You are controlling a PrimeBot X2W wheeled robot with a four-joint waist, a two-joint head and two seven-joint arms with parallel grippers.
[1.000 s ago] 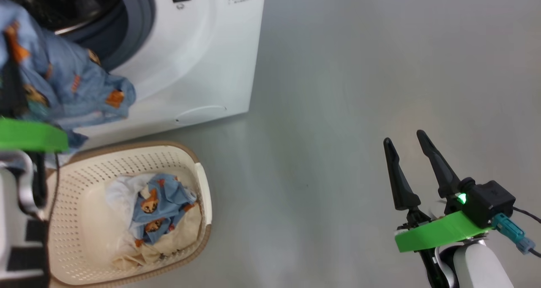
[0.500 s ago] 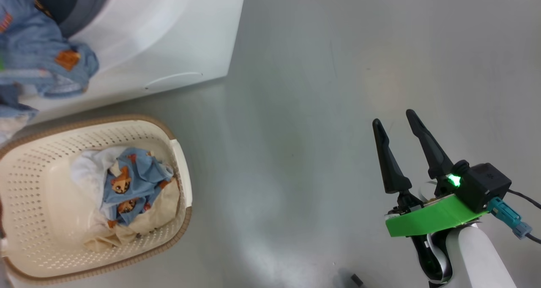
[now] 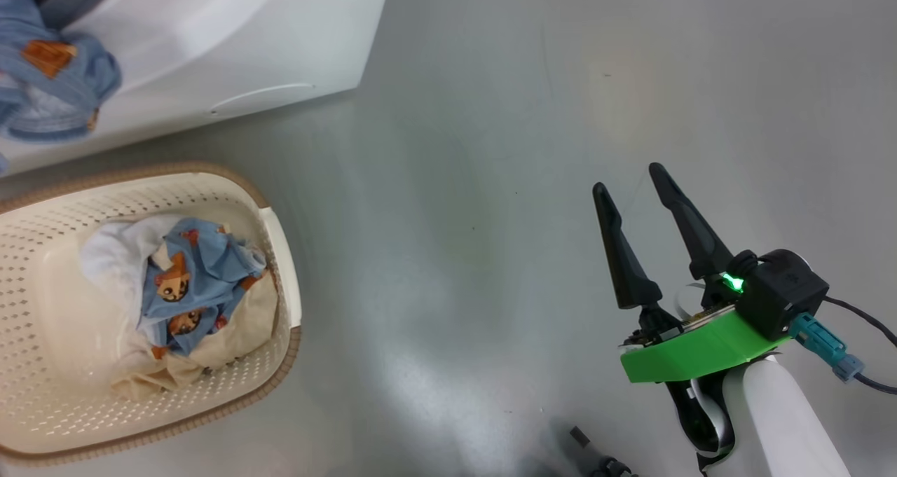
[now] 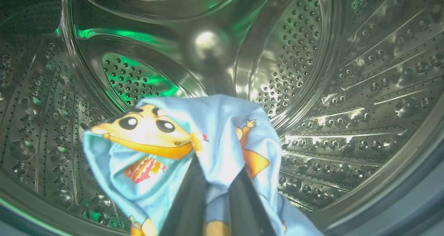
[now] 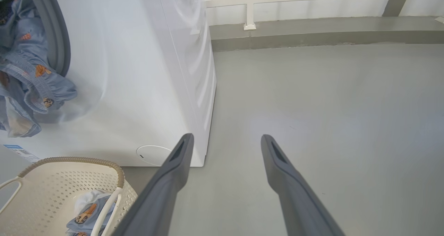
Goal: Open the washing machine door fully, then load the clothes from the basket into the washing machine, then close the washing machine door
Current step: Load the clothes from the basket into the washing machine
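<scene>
In the left wrist view my left gripper (image 4: 215, 166) is shut on a light blue garment (image 4: 215, 125) with orange cartoon prints, held inside the steel drum (image 4: 312, 55); the cloth hides the fingertips. The garment's tail (image 3: 49, 92) hangs out over the white washing machine's (image 3: 210, 36) front. Below it stands the cream basket (image 3: 280, 253), holding more clothes (image 3: 189, 288), blue print on white and cream. My right gripper (image 3: 628, 179) hovers open over bare floor, far right of the basket. The washing machine door is out of view.
Grey floor (image 3: 455, 218) spreads between the washer and my right arm. A small dark object (image 3: 589, 456) lies at the bottom edge. Behind the washer (image 5: 138, 73) a white railing (image 5: 249, 7) runs along a raised kerb.
The head camera has shifted, so the washer and basket now sit further left in the picture, and my left arm's green mount has left it. The right gripper stays open.
</scene>
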